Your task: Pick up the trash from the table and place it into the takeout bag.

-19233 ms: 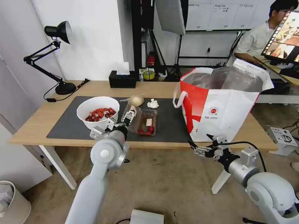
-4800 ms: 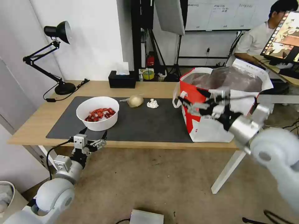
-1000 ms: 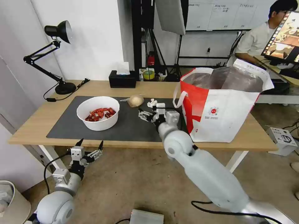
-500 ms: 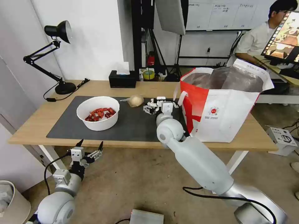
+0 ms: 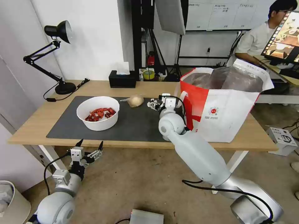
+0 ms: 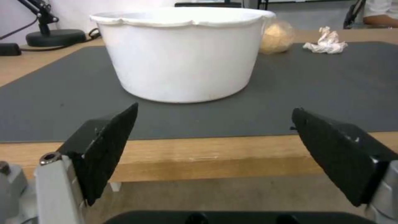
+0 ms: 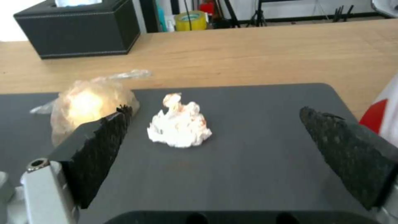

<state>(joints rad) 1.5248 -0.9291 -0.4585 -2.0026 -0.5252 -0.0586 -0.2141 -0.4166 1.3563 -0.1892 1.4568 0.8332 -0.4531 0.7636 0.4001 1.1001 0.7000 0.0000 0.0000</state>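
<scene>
Table (image 5: 34,124): light wood with white legs, a dark grey mat (image 5: 130,123) laid across its middle.

Bowl (image 5: 98,112): white and round, holding red crayfish shells; stood on the mat toward the robot's left. From the left wrist camera its plain white wall (image 6: 182,56) rose just past the table's near edge.

Wrapped lump (image 5: 135,100): beige, in clear film, lying on the far part of the mat between the bowl and the tissue wad. In the right wrist view (image 7: 89,104) it lay just beside the wad, apart from it.

Tissue wad (image 7: 179,123): small, white and crumpled, resting on the mat near the bag. From the head camera it was mostly hidden behind the right gripper.

Takeout bag (image 5: 224,105): large, white and red with silver lining, standing upright and open-mouthed at the table's right end, a white loop handle hanging on its red side.

Right gripper (image 5: 156,104): stretched out over the mat just beside the bag's red side. Its two black fingers (image 7: 99,146) were spread wide and held nothing; the wad lay on the mat ahead of them, in line with the gap and untouched.

Left gripper (image 5: 89,149): parked low in front of the table's near edge, below the bowl, fingers (image 6: 105,146) wide apart and empty.

Tissue box (image 5: 122,79): black, at the table's far edge.

Desk lamp (image 5: 54,56): black, at the far left corner.
</scene>
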